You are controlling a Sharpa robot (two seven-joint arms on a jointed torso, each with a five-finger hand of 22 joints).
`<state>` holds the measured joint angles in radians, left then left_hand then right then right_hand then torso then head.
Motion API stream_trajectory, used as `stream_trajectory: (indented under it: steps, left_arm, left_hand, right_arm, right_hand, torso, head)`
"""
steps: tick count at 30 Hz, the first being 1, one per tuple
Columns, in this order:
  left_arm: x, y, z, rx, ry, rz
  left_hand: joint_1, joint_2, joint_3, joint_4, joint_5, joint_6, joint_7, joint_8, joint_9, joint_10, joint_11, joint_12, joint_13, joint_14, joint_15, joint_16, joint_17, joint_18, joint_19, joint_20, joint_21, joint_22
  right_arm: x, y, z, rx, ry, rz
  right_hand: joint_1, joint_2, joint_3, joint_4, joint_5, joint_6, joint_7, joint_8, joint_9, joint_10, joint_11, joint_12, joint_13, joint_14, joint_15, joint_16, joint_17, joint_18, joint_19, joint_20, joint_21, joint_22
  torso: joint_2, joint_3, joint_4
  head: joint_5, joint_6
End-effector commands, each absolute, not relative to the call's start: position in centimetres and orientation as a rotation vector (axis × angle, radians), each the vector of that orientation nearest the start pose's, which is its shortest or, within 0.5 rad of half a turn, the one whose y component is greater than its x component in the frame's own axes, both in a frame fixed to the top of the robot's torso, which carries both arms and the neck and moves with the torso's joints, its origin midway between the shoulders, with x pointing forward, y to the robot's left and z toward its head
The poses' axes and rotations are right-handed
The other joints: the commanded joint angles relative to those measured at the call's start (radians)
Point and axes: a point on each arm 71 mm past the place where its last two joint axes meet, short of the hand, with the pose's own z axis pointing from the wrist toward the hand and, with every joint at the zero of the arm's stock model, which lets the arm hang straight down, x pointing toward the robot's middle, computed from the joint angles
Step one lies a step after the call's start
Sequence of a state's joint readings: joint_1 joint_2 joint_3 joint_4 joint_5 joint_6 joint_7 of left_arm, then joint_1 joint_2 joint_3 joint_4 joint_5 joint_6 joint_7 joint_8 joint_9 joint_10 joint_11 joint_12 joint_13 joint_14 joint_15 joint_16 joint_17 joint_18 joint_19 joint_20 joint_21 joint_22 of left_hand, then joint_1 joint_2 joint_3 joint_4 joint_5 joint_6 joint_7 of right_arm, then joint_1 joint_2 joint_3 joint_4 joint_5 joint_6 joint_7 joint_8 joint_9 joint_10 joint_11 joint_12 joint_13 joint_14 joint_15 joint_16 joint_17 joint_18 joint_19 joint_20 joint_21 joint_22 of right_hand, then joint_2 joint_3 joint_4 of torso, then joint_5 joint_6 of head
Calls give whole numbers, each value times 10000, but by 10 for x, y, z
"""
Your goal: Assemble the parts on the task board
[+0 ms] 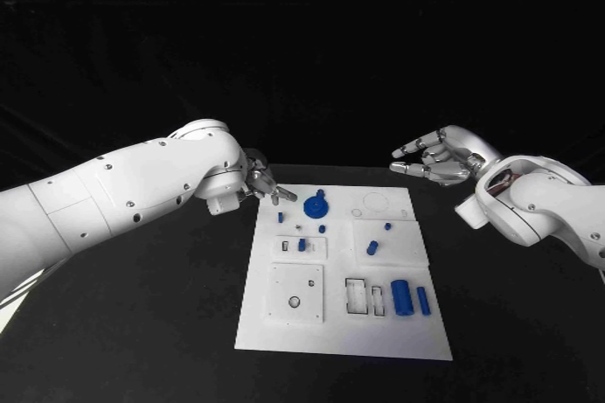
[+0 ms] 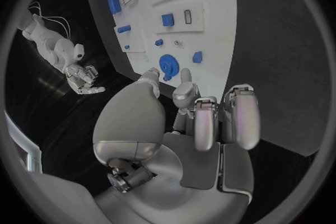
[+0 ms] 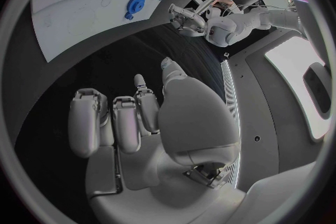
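The white task board point(image 1: 284, 333) lies in the middle of the black table. On it sit a blue gear point(image 1: 316, 208), a thick blue cylinder point(image 1: 401, 296), a thinner blue pin point(image 1: 424, 300) and several small blue pieces such as the one by the left edge point(image 1: 280, 217). My left hand point(image 1: 265, 186) hovers just off the board's far left corner, fingers apart, holding nothing. My right hand point(image 1: 433, 158) hangs beyond the far right corner, fingers loosely bent and empty. In the left wrist view the left hand point(image 2: 203, 117) points at the gear point(image 2: 168, 63). The right hand point(image 3: 133, 117) faces the board point(image 3: 70, 17).
A raised square plate with a hole point(image 1: 297, 292) and two narrow rectangular slots point(image 1: 365, 296) occupy the board's near half. Black table surrounds the board on all sides. My white left forearm point(image 1: 114, 198) crosses the table's left part.
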<state>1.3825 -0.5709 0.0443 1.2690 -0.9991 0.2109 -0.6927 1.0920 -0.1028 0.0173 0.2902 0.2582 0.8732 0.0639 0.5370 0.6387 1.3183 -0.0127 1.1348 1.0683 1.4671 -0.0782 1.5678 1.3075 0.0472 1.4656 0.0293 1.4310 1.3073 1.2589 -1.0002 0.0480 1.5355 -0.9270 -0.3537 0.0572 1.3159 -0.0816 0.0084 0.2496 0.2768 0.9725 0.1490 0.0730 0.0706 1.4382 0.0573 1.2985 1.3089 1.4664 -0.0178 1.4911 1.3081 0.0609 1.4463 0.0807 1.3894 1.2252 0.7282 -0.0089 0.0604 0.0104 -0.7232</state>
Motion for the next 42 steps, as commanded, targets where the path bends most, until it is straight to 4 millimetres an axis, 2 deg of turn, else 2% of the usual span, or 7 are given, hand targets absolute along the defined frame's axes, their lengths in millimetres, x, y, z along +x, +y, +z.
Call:
stream_trajectory:
  steps: [1,2,5,8,18,32,42]
  left_arm:
    - [559,154,-122,-1640,22641,-3277]
    - [563,155,-120,-1582,22508,-3128]
    - [574,158,-117,-1505,22193,-2735]
    - [584,161,-117,-1529,22039,-2408]
    - [593,158,-136,-1190,22581,-1951]
    - [592,152,-159,-1133,23317,-1940]
    - [589,149,-167,-1172,23753,-2138]
  left_hand:
    - [125,-19,-81,-8,-19,60,30,-73,-57,-27,50,42,7,1037,67,30,2633,30,236,54,-61,343]
    - [124,10,-163,-2,-206,157,12,-53,-96,-6,40,73,27,1037,62,30,2633,32,238,58,-66,341]
    - [42,91,-541,18,-1191,437,-70,81,-165,33,-25,140,53,1037,15,30,2633,31,256,26,-67,361]
    - [-3,166,-726,28,-1561,532,-112,182,-156,78,-60,212,105,1037,-15,30,2633,20,280,2,-43,409]
    - [128,419,-770,10,-1600,637,-171,308,-108,186,-111,369,252,1037,-54,30,2633,-11,340,-34,49,558]
    - [167,617,-779,12,-1524,674,-198,365,-66,240,-137,446,326,1037,-77,30,2633,-40,389,-57,135,695]
    - [274,750,-764,-9,-1474,697,-220,401,-32,268,-155,480,353,1037,-92,30,2633,-50,405,-72,165,744]
  right_arm:
    - [499,-277,-119,3348,15428,8992]
    - [499,-277,-119,3349,15429,8992]
    - [500,-276,-120,3347,15435,8999]
    - [500,-275,-120,3336,15447,9020]
    - [501,-273,-120,3306,15459,9071]
    - [501,-272,-120,3283,15469,9110]
    - [501,-271,-120,3273,15481,9127]
  right_hand:
    - [-65,-8,-59,2,-35,-26,-39,32,14,-82,-3,-65,749,704,-31,-55,1087,99,-71,-7,-42,-10]
    - [-65,-8,-59,2,-35,-26,-39,32,14,-82,-3,-65,749,704,-31,-55,1087,99,-71,-7,-42,-10]
    - [-65,-8,-59,2,-35,-26,-39,32,14,-82,-3,-65,749,704,-31,-55,1087,99,-71,-7,-42,-10]
    - [-65,-8,-59,2,-35,-26,-39,32,14,-82,-3,-65,749,704,-31,-55,1087,99,-71,-7,-42,-10]
    - [-65,0,-63,1,-38,-26,-39,32,14,-80,-3,-60,751,705,-30,-53,1094,98,-69,-7,-41,-6]
    - [-62,9,-63,-1,-35,-27,-39,33,14,-81,-3,-60,751,705,-31,-55,1092,97,-68,-7,-40,-2]
    - [-62,9,-63,-1,-35,-27,-39,33,14,-81,-3,-60,751,705,-31,-55,1092,97,-68,-7,-40,-2]
  torso:
    - [16,-2,-16]
    - [13,0,-12]
    - [9,0,-5]
    - [7,-6,-5]
    - [16,-21,-16]
    - [1,0,-8]
    - [-2,-1,-4]
  head:
    - [13,33]
    - [18,41]
    - [26,50]
    - [42,44]
    - [31,-9]
    - [32,-72]
    - [26,-70]
